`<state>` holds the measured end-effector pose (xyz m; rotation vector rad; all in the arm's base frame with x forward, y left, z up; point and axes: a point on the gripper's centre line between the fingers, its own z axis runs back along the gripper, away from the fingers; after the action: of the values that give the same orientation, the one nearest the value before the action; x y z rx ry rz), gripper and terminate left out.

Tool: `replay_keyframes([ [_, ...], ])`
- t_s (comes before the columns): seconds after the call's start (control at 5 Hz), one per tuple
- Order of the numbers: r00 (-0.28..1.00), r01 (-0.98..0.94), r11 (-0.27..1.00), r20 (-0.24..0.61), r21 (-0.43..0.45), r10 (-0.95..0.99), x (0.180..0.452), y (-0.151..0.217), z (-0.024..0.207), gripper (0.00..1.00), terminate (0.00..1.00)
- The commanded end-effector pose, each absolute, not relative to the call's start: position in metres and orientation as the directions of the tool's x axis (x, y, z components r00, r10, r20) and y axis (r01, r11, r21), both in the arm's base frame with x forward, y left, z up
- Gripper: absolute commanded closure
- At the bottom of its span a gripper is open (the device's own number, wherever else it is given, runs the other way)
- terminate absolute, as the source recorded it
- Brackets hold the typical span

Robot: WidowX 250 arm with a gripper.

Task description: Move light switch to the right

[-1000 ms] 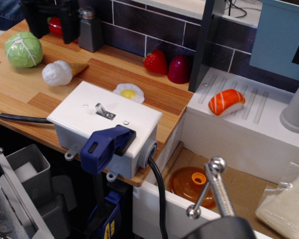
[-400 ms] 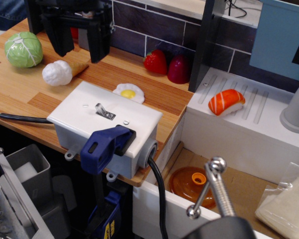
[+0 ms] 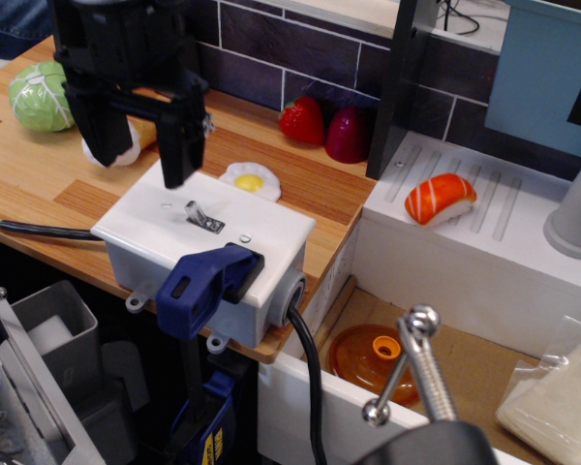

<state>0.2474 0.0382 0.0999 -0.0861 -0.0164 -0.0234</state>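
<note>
Dark tiles (image 3: pixel 261 58) back a wooden worktop (image 3: pixel 39 174) where a white box (image 3: pixel 208 247) sits clamped at the front edge by a blue clamp (image 3: pixel 205 284). On the box's top face, the switch (image 3: pixel 196 213) leans up and to the left between two small screws. Above the box's rear left corner, the black end effector (image 3: pixel 138 155) hangs with its fingers spread and nothing held, a cabbage (image 3: pixel 41 95) behind it.

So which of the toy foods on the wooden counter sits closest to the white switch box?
The fried egg, touching the white switch box's back edge; the others lie farther off.
</note>
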Motion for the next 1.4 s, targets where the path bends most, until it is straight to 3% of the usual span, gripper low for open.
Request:
replay_keyframes([
  [0.0,0.999,0.004,0.995,0.052,-0.1,0.002,0.254,0.03,0.087,0.0,0.0],
  [1.2,1.0,-0.012,0.992,0.022,-0.124,0.014,0.251,-0.026,0.074,0.0,0.0],
])
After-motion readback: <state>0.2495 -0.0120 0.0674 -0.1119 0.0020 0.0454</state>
